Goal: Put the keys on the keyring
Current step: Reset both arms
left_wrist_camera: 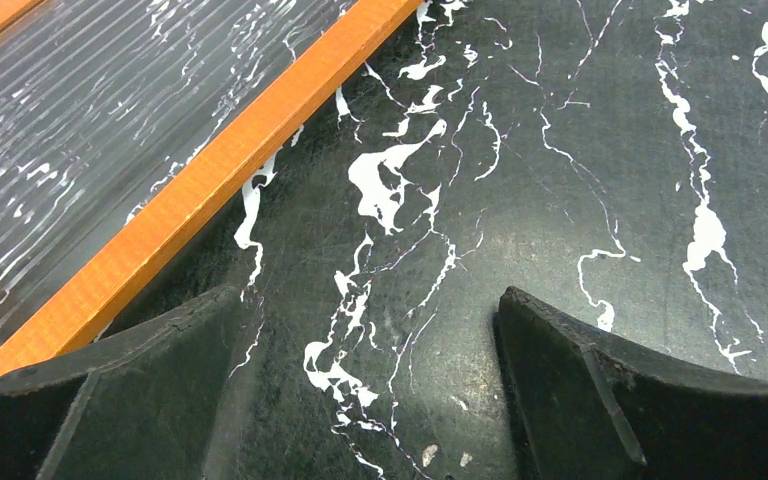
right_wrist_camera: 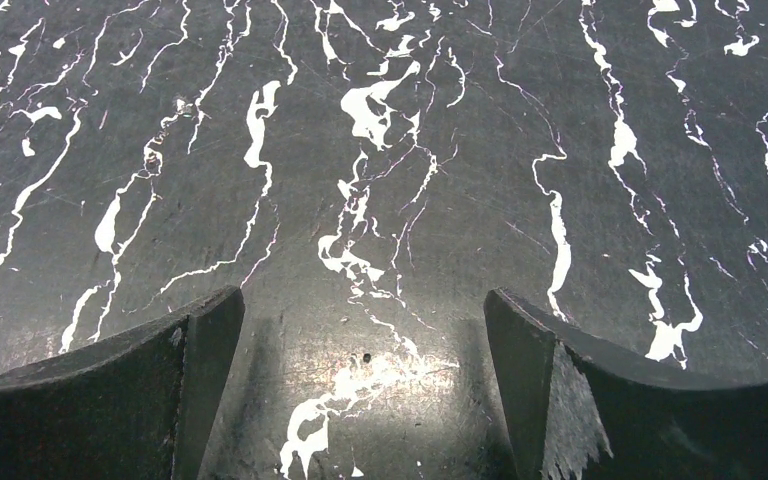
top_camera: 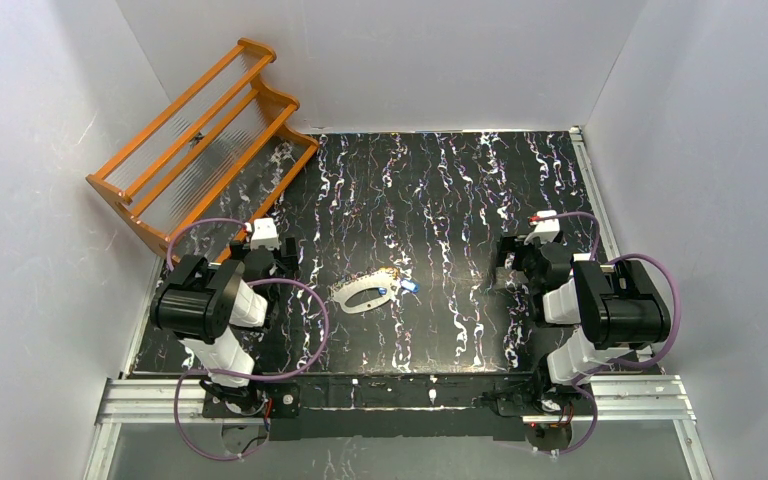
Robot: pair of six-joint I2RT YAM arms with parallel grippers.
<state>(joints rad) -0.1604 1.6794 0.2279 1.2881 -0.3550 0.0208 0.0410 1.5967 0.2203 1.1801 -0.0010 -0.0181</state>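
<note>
The keys (top_camera: 401, 286) are apparently waiting unthreaded.
The left end effector (left_wrist_camera: 370, 310) and right end effector (right_wrist_camera: 360, 310) are hanging released, gripping nothing; the keyring (top_camera: 363, 297) is lying centrally on the surface (top_camera: 460, 200), keys clustering at its 2 o'clock.

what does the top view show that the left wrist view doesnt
Only the top view: the keyring at mid-table with keys at its right end, and the right gripper. Only the left wrist view: the left gripper close up, open, with only bare table between its fingers. Both: the orange rack and the marbled table.
</note>
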